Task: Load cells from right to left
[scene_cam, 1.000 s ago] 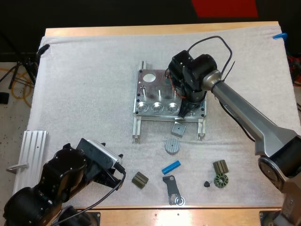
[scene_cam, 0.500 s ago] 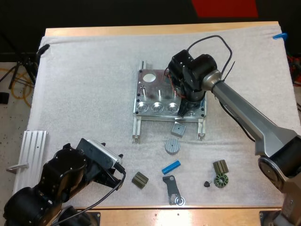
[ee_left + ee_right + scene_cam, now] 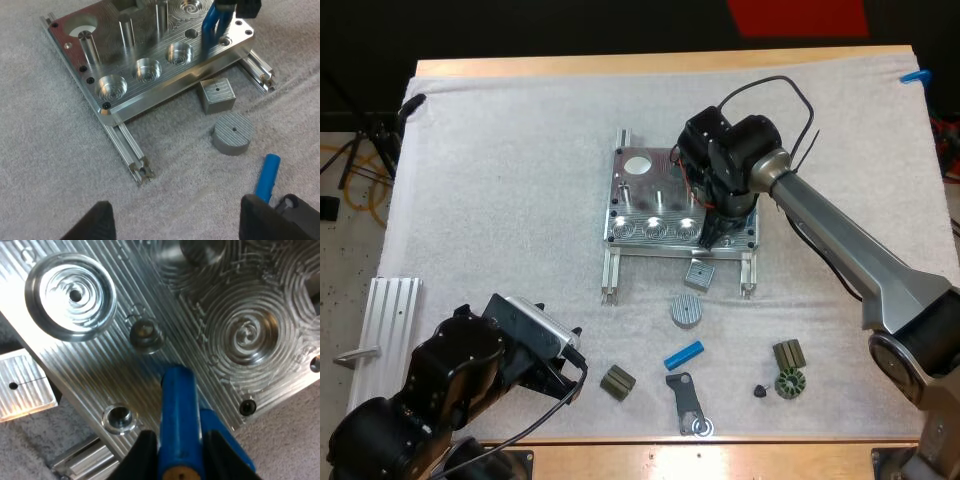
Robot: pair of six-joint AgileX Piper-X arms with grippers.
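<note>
Right gripper (image 3: pixel 712 236) clamps a blue cell (image 3: pixel 176 410) from both sides over the fixture's (image 3: pixel 642 195) front right corner. Cell stands near upright w/ its lower end at the plate, just right of the 3 round pockets (image 3: pixel 180 52) along the front edge; touching the plate or not, can't tell. Left gripper (image 3: pixel 175 225) is spread wide, holding nothing, high over the mat (image 3: pixel 500 180) at front left, well apart from the fixture. Just in front of the fixture sit a grey block (image 3: pixel 699 274), a grey disc (image 3: pixel 687 310) and a 2nd blue cell (image 3: pixel 684 354) lying flat. Near the table's (image 3: pixel 650 64) front edge: a dark ribbed part (image 3: pixel 617 382), a bracket (image 3: pixel 687 400), and to the right another ribbed part (image 3: pixel 789 353) beside a round toothed part (image 3: pixel 788 383).
</note>
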